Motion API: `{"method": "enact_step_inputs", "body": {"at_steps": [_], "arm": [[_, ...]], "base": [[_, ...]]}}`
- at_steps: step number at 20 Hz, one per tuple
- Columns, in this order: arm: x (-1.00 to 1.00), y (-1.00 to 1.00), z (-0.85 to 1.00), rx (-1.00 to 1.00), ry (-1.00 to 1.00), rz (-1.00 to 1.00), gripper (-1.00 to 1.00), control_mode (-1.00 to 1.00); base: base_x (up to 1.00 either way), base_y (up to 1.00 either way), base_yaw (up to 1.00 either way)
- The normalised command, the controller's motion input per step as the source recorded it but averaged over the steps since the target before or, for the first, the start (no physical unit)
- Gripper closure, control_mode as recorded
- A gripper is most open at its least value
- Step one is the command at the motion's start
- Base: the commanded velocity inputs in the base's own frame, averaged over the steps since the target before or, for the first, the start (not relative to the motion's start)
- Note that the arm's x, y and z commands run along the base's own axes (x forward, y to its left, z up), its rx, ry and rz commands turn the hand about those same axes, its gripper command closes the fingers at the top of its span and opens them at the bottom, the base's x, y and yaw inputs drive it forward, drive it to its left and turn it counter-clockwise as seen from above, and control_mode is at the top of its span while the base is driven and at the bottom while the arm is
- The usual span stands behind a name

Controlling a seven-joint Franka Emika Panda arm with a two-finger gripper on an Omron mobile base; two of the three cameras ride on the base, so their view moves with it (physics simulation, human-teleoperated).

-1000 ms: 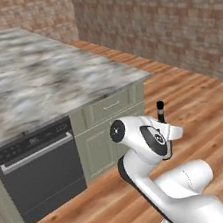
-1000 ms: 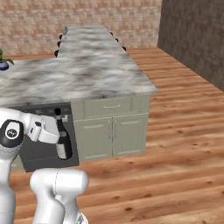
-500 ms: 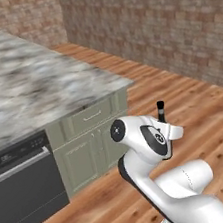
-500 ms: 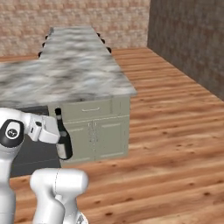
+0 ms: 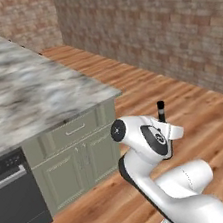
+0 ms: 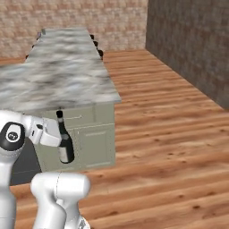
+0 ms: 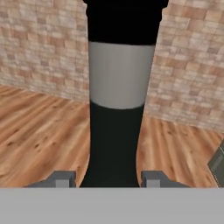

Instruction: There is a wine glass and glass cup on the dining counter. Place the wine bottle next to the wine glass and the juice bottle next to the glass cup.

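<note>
A: What does the arm [image 5: 159,177] look like?
B: Glossy white, rounded shells; thick tubular links swelling at each joint; a dark band where two links meet behind the hand.
A: And the joints?
B: Black round caps [image 6: 13,135] with a small pale mark at the centre; the gripper's [image 7: 112,179] fingertips [image 7: 61,178] are small grey squared blocks.

Both base views look forward and down past the arm [image 5: 159,177], sharing the marble worktop [image 6: 67,85]; the hand view sits close, apparently against the wine bottle [image 7: 118,100].
</note>
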Motion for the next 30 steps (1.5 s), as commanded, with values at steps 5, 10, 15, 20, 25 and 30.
{"method": "enact_step_inputs", "body": {"at_steps": [5,10,15,20,25,30], "arm": [[0.00,0.00,0.00,0.00,0.00,0.00,1.00,1.00],[0.00,0.00,0.00,0.00,0.00,0.00,1.00,1.00],[0.00,0.00,0.00,0.00,0.00,0.00,1.00,1.00],[0.00,0.00,0.00,0.00,0.00,0.00,1.00,1.00],[0.00,0.00,0.00,0.00,0.00,0.00,1.00,1.00],[0.00,0.00,0.00,0.00,0.00,0.00,1.00,1.00]], "base": [[0.61,-0.44,0.00],[0.60,-0.43,0.00],[0.59,-0.43,0.00],[0.60,-0.41,0.00],[0.66,-0.38,0.00],[0.71,-0.36,0.00]]}}
